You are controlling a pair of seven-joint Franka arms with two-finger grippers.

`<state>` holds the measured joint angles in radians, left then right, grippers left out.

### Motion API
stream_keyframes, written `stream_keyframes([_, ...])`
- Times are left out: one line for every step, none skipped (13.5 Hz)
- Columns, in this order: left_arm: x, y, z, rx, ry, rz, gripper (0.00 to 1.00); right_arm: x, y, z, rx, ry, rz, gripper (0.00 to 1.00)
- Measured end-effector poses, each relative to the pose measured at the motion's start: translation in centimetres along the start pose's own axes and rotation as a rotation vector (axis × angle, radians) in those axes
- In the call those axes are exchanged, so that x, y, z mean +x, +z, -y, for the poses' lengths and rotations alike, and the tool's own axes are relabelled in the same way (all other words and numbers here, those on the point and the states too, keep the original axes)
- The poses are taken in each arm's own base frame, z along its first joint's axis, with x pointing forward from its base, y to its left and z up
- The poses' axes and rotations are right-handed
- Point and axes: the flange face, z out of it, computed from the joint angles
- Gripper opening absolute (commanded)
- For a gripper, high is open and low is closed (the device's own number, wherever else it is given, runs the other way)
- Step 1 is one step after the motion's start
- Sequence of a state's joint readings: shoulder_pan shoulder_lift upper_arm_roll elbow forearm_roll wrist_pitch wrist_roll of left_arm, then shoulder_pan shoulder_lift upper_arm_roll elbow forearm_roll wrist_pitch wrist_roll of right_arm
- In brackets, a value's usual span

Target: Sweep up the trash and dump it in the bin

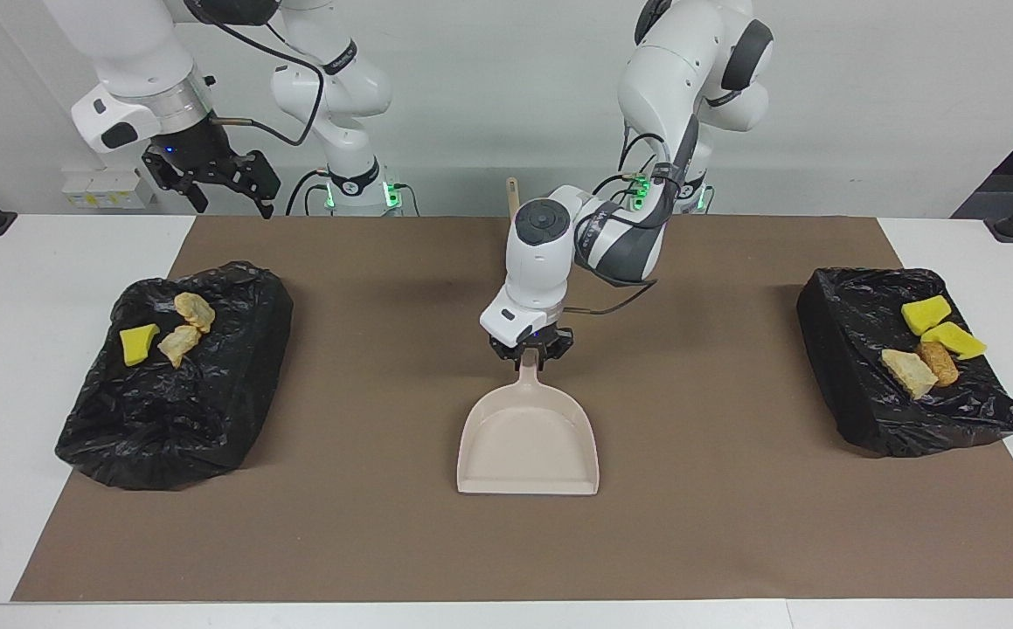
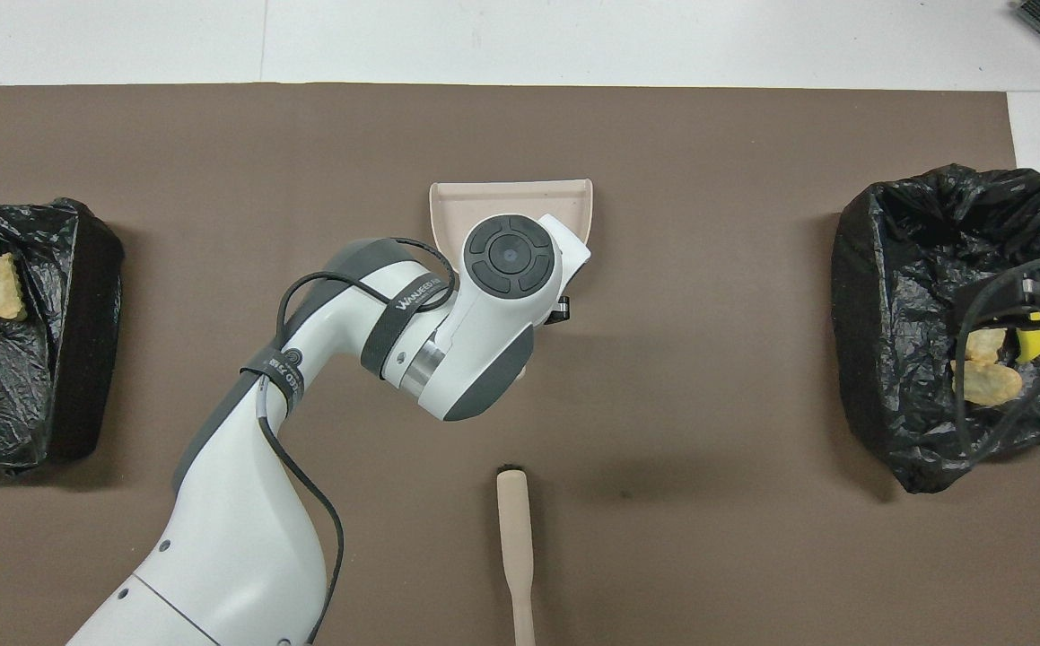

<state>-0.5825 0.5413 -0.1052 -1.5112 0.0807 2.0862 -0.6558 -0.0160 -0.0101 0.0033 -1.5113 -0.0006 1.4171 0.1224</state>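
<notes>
Bright, even light; soft shadows.

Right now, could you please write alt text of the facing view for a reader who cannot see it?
The left gripper is at the handle of a beige dustpan lying empty mid-mat. All the trash sits in two black-lined bins: three pieces in the bin at the right arm's end, four pieces in the bin at the left arm's end. The right gripper waits, open, raised near its base.

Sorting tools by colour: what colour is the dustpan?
Pale beige dustpan, best seen in the facing view.
</notes>
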Motion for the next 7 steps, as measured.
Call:
stream_keyframes([0.4,-0.2,0.5,0.008,0.007,-0.009,1.00,0.0,0.0,0.0,0.000,0.000,0.000,1.00])
stream_keyframes([0.8,-0.7,1.1,0.010,0.016,-0.020,1.00,0.0,0.0,0.0,0.000,0.000,0.000,1.00])
stream_keyframes([1.2,-1.5,1.8,0.010,0.025,-0.032,1.00,0.0,0.0,0.0,0.000,0.000,0.000,1.00])
stream_keyframes([1.7,-2.8,2.9,0.012,0.035,-0.049,1.00,0.0,0.0,0.0,0.000,0.000,0.000,1.00])
stream_keyframes([2.1,-4.2,4.3,0.015,0.053,-0.065,1.00,0.0,0.0,0.0,0.000,0.000,0.000,1.00])
stream_keyframes([2.4,-5.9,6.0,0.018,0.068,-0.077,1.00,0.0,0.0,0.0,0.000,0.000,0.000,1.00])
stream_keyframes([2.6,-7.4,7.9,0.023,0.067,-0.082,1.00,0.0,0.0,0.0,0.000,0.000,0.000,1.00])
